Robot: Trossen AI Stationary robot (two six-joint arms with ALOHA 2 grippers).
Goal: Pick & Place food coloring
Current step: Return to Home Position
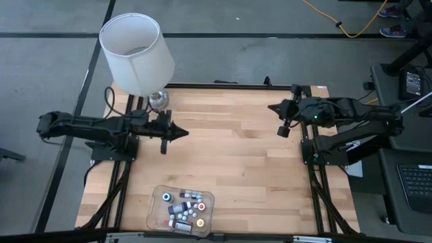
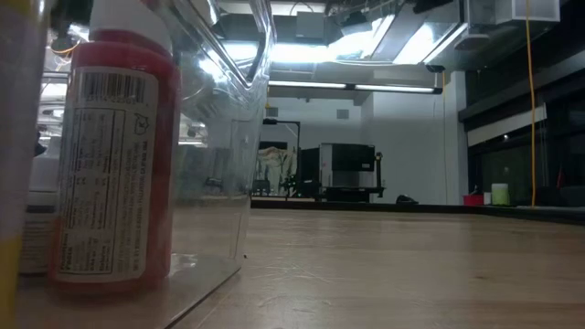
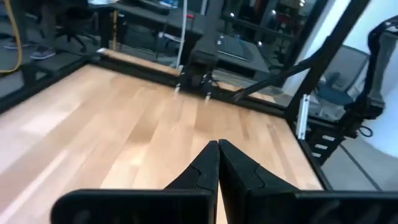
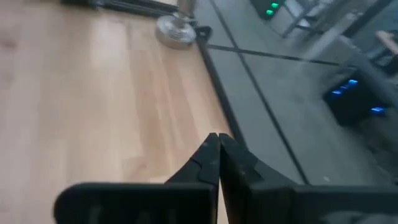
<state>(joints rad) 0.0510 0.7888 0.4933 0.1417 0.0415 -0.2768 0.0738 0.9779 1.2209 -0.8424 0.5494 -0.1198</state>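
Observation:
Several tiny food coloring bottles [image 1: 185,209] lie in a clear plastic tray [image 1: 154,217] near the table's front edge, left of centre. In the low view a red bottle [image 2: 114,164] stands upright close behind the tray's clear wall [image 2: 228,137]. My left gripper [image 1: 183,133] hovers over the table's left side, pointing toward the right edge, with its fingers shut [image 3: 218,148] on nothing. My right gripper [image 1: 272,106] is held high at the far right, pointing toward the left edge, also shut [image 4: 216,140] and empty. Both are well away from the tray.
A lamp with a white shade [image 1: 137,52] stands on its metal base [image 1: 158,99] at the table's far left corner, just behind my left gripper. The same lamp base [image 4: 176,28] shows in the right wrist view. Bare wooden table [image 1: 236,162] lies between the arms.

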